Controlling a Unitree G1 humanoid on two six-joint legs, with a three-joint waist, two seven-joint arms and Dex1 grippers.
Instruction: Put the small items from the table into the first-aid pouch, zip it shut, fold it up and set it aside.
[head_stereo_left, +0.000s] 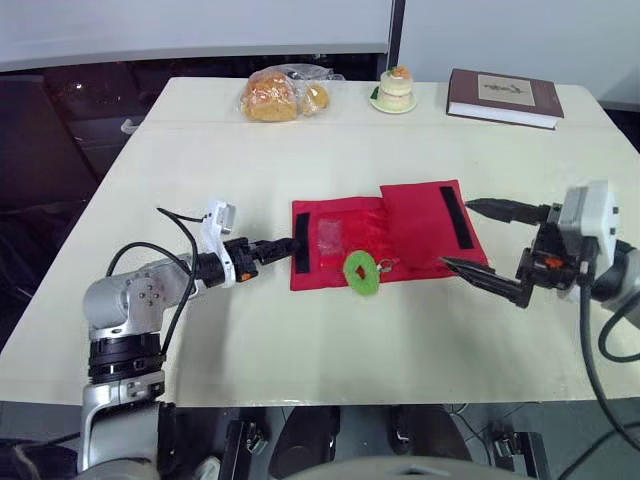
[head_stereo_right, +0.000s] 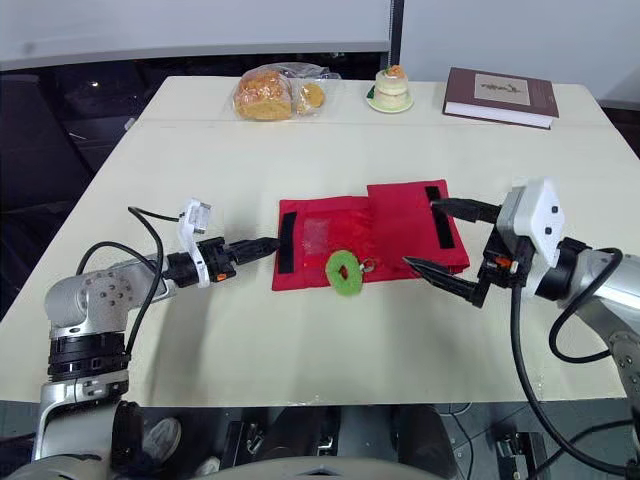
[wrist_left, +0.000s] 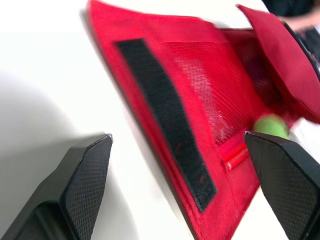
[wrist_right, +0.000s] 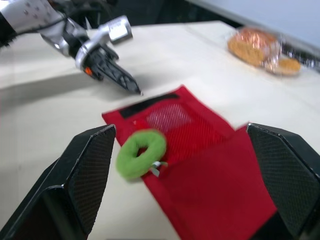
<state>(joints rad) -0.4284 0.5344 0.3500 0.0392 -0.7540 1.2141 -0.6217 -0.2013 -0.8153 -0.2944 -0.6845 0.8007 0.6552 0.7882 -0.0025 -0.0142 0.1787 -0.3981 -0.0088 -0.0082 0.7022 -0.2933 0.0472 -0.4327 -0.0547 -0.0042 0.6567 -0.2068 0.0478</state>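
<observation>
The pale table (head_stereo_left: 300, 340) carries the red first-aid pouch (head_stereo_left: 415, 225) at its middle, lying flat, its right panel folded over the mesh pocket, with a black fastening strip (head_stereo_left: 301, 250) along its left edge and another on the flap. The right gripper (head_stereo_left: 455, 233) has its fingers spread wide well above the pouch's right edge. The left gripper (head_stereo_left: 285, 246), fingers spread, points at the left strip. A green ring (head_stereo_left: 361, 272) lies on the near edge.

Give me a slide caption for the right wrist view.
Open right tool facing the partly folded red pouch and green ring, left tool near its far edge.
</observation>
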